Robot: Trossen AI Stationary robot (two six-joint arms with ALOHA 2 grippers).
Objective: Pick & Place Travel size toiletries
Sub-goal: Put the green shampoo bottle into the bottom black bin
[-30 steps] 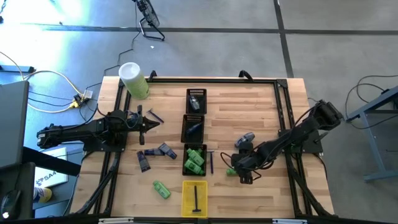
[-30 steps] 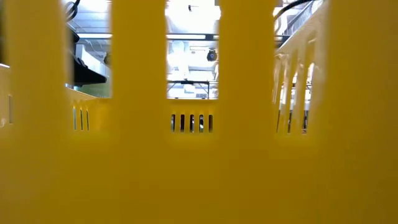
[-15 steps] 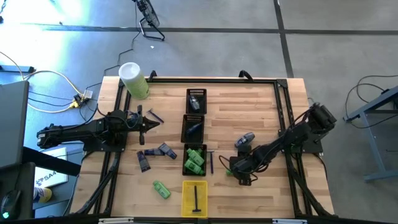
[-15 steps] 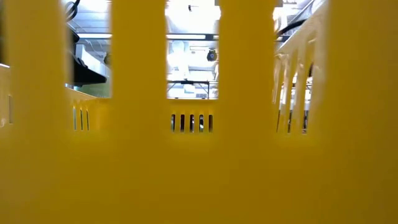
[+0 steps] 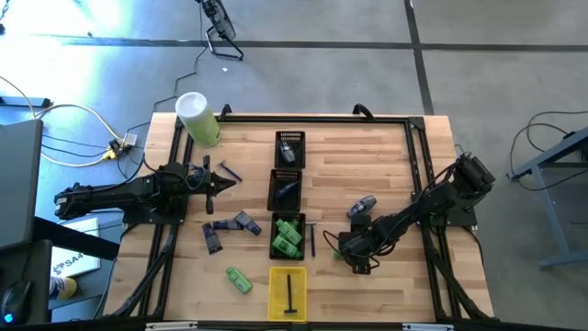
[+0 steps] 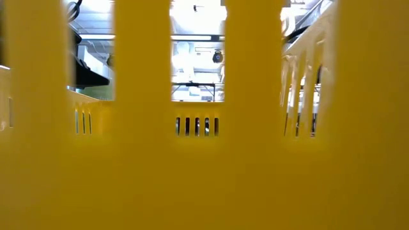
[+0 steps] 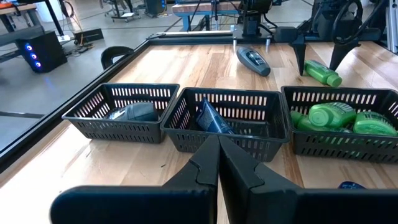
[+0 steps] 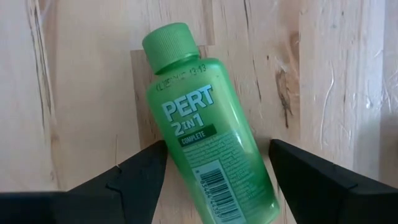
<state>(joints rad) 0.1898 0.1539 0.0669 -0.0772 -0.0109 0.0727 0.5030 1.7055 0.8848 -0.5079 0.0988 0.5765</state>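
I see a bright green plastic bottle with a ribbed screw cap (image 8: 205, 149) lying flat on the pale wooden surface (image 5: 386, 156), right of the row of trays. My right claw (image 8: 217, 171) is down over it, fingers partly open on either side of the bottle; nothing is gripped. From above, that claw (image 5: 347, 248) sits just right of the black slotted tray holding several green bottles (image 5: 288, 236). A grey-blue oval piece (image 5: 361, 206) lies just beyond the right arm. Near the front left, another green bottle (image 5: 239, 280) lies alone, with dull purple-grey tubes (image 5: 230, 227) farther back. The yellow slotted tray (image 5: 288, 292) at the near edge holds a thin dark stick (image 5: 290, 291). My left claw (image 7: 217, 158) is fully closed and empty, waiting at the left side, pointing toward the black trays.
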